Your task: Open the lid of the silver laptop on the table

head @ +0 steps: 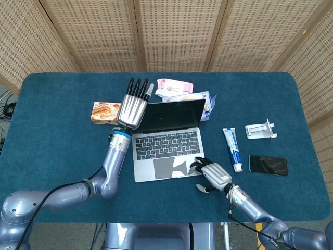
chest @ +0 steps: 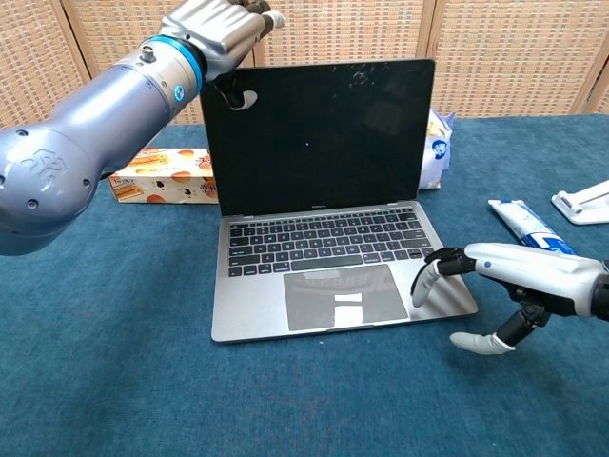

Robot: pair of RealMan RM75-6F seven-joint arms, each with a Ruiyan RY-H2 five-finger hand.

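The silver laptop [head: 166, 146] [chest: 324, 249] stands open at the table's middle, its dark screen [chest: 324, 133] nearly upright and leaning slightly back. My left hand [head: 133, 105] [chest: 211, 25] is at the lid's top left corner, its fingers stretched straight behind the lid and its thumb [chest: 242, 98] on the screen side, so the corner sits between them. My right hand [head: 213, 176] [chest: 519, 278] is at the base's front right corner. One curled fingertip [chest: 422, 288] rests on the palm rest and another touches the cloth beside it.
An orange snack box [head: 105, 112] [chest: 157, 176] lies left of the laptop. A pink pack [head: 174, 85] and a white-blue bag [head: 188, 97] sit behind the lid. To the right are a toothpaste tube [head: 232, 148], a white stand [head: 260, 130] and a black phone [head: 268, 164].
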